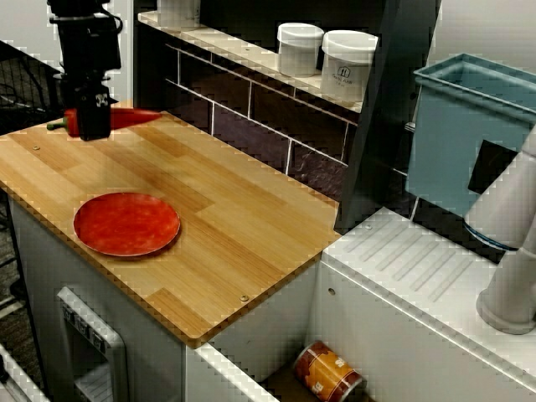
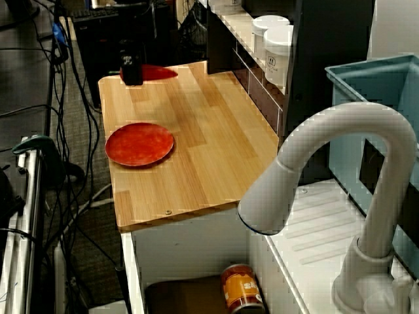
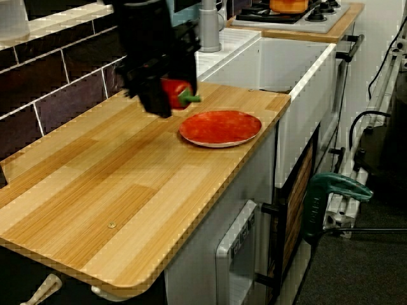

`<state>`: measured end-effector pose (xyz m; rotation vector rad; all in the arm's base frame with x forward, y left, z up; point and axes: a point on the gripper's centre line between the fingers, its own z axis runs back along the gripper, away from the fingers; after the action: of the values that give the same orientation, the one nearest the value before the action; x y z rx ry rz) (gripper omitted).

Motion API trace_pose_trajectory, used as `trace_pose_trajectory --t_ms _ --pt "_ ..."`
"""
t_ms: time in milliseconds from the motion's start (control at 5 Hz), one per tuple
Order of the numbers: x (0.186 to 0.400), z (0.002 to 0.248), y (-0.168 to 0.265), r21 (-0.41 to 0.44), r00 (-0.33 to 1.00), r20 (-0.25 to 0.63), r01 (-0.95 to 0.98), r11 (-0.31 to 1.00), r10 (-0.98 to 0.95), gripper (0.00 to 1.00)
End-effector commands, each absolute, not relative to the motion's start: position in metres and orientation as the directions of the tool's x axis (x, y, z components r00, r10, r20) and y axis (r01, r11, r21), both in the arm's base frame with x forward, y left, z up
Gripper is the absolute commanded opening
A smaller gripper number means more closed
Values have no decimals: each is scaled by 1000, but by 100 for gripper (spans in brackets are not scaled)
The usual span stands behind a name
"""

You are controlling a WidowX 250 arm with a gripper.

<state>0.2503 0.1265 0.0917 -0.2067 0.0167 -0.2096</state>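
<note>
Red pepper (image 1: 130, 118), green stem (image 1: 56, 125), pinched in tool (image 1: 92, 126)

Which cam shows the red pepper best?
The view facing the tiled wall: the red pepper shows stem and tip either side of the gripper. The view past the faucet shows only its small, distant tip half; the view along the counter shows only its stem end.

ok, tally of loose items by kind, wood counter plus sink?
red pepper, gripped by the gripper: 1
red plate: 1
can, lying in the sink: 1
Total: 3
</note>
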Motion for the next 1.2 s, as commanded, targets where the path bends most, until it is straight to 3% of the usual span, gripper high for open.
trace_pose_trajectory --t_ms 0,200,400,1000 --pt "255 73 180 -150 993 34 121 981 -117 0" --pt "251 62 179 -127 992 24 123 984 -121 0" --pt "246 55 168 -108 988 5 157 982 -157 98" --pt "246 56 164 -130 986 -24 158 979 -163 100"
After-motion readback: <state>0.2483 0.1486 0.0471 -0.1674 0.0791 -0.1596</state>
